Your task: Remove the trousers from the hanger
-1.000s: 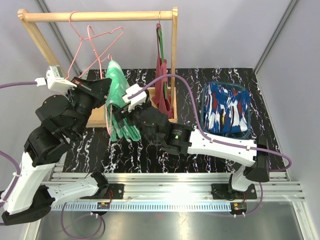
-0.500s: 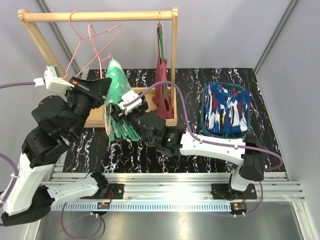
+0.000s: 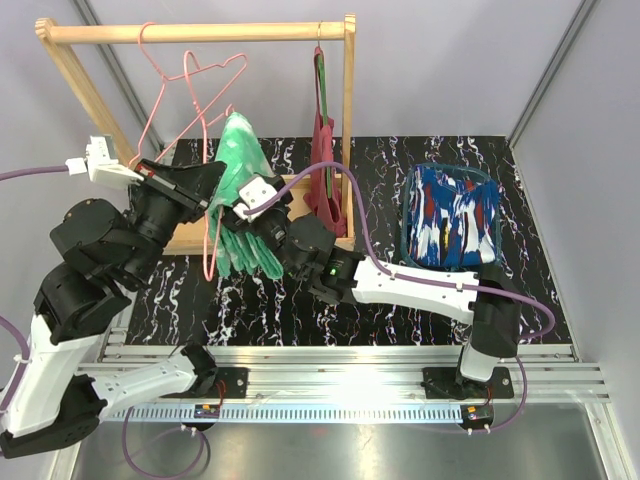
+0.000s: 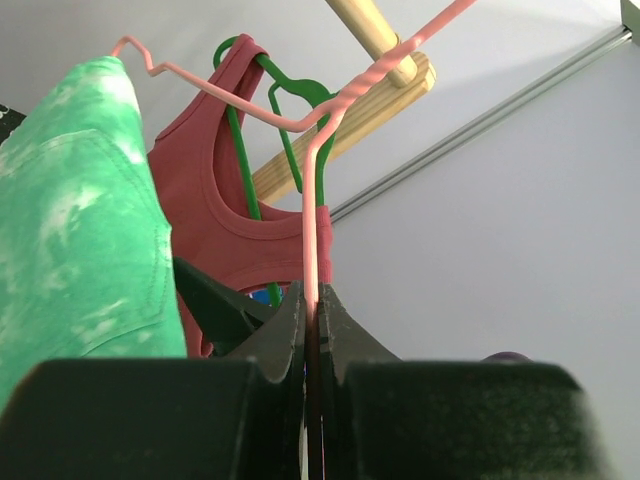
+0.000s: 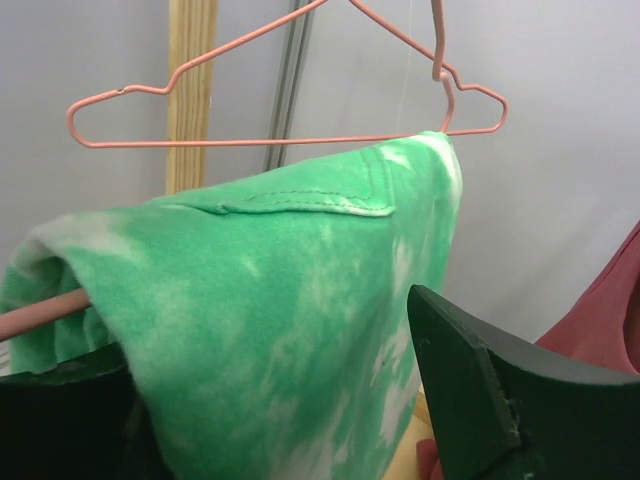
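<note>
The green trousers (image 3: 240,150) mottled with white hang folded over the bar of a pink wire hanger (image 3: 210,245) in front of the wooden rack. My left gripper (image 3: 208,188) is shut on that hanger's neck (image 4: 311,260), just left of the green cloth (image 4: 80,230). My right gripper (image 3: 245,215) stands open, its fingers either side of the green fold (image 5: 270,330); the right finger (image 5: 480,390) sits beside the cloth's edge. The blue trousers (image 3: 455,215) with red and white splashes lie folded in a bin at the right.
The wooden rack's rod (image 3: 200,32) carries an empty pink hanger (image 3: 190,85) and a red top (image 3: 325,180) on a green hanger (image 4: 290,100). The rack's base (image 3: 190,240) lies under my left gripper. The bin's rim (image 3: 405,235) stands right of the rack post.
The left gripper has held the hanger and green trousers almost still. The right gripper has followed leftward and its jaws have narrowed around the cloth.
</note>
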